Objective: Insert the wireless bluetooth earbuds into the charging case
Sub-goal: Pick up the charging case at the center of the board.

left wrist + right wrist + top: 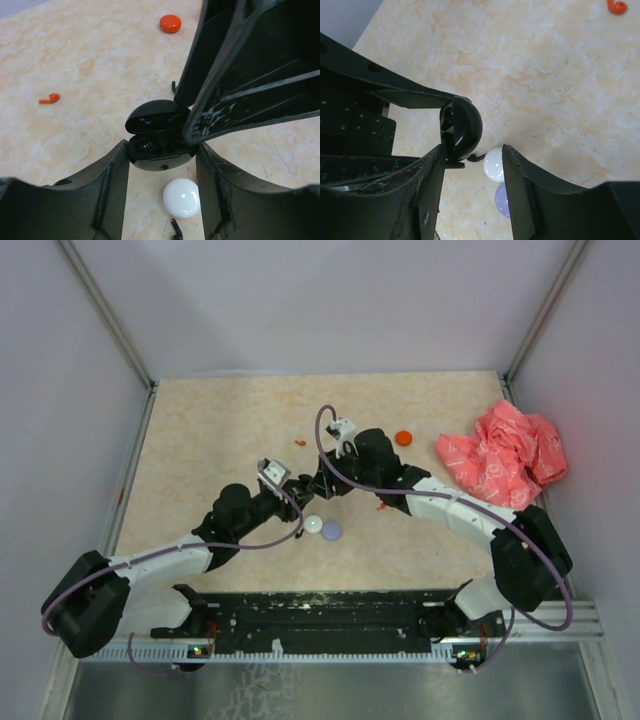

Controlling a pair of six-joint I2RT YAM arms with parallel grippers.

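My left gripper (pixel 161 150) grips the open glossy black clamshell case (pixel 155 120); right gripper (pixel 472 149) released. I'd fetch a black stemmed earbud (pixel 50 98) next.

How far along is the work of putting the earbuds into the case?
Done: the black charging case stands open. In hand: the left gripper grips it, with the right gripper at its mouth. Left: a black earbud lies loose on the table; whether the sockets hold any is unclear.
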